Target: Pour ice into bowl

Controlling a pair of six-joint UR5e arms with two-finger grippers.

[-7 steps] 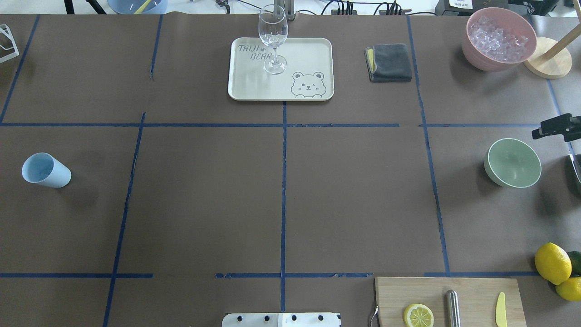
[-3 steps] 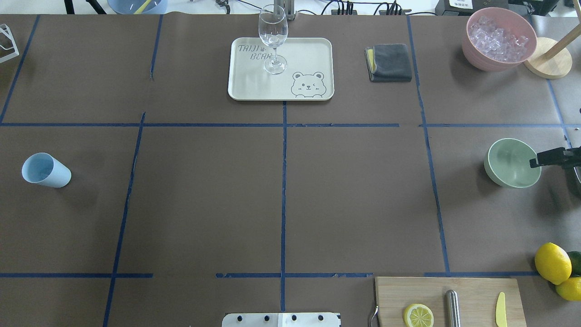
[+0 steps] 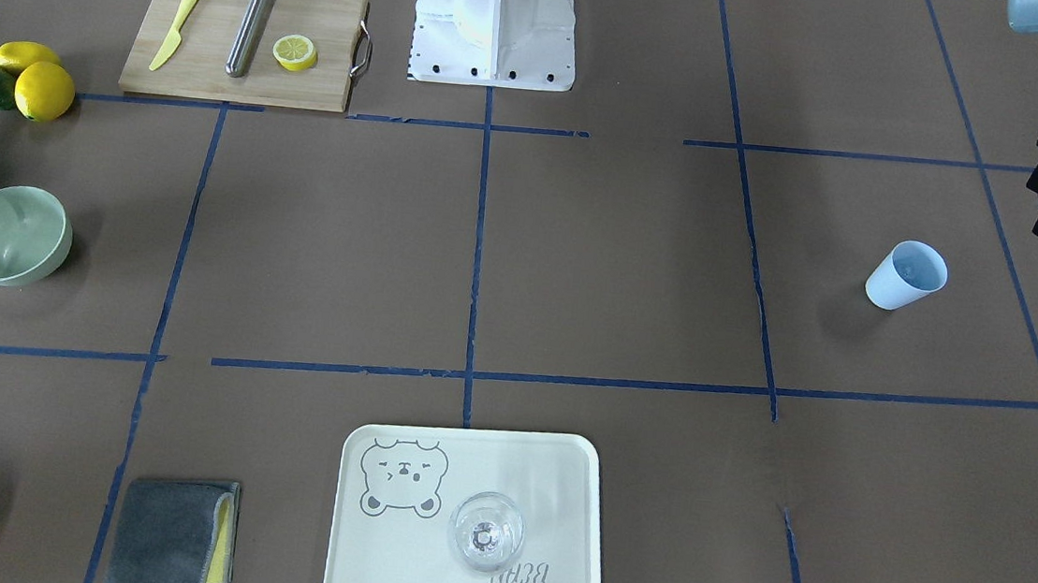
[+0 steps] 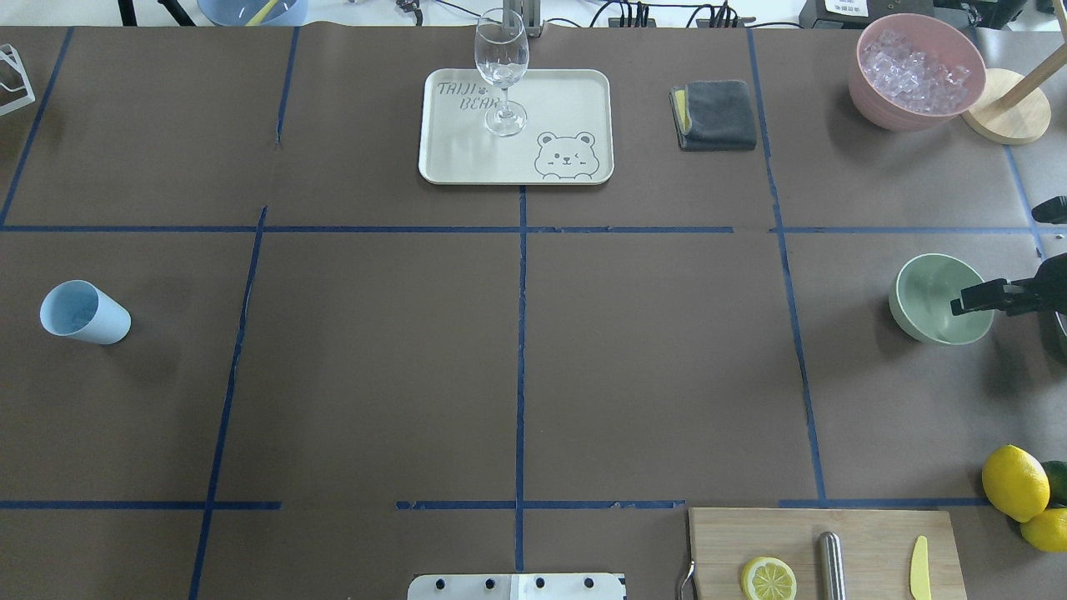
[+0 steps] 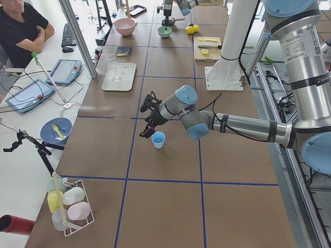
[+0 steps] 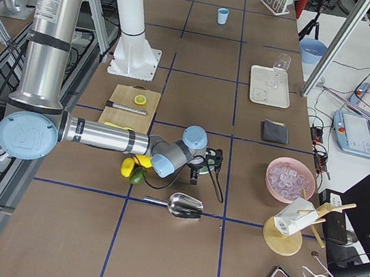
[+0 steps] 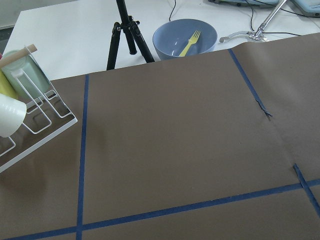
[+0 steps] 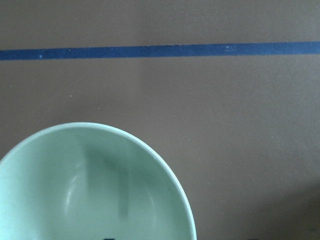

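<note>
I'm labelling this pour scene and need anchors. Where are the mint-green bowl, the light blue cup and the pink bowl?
mint-green bowl point(image 4: 921, 287): overhead exterior view, bare inner wall.
light blue cup point(image 4: 79, 310): overhead exterior view, inside, seen through the mouth.
pink bowl point(image 4: 896, 117): overhead exterior view, outer wall below the rim.

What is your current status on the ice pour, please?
Left gripper near cup, right gripper at bowl rim; jaws unclear. Bowl empty. Nothing stands between cup and bowl.

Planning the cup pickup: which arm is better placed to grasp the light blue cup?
Left. The left hand hangs near the cup; the right hand is far off at the mint bowl.
</note>
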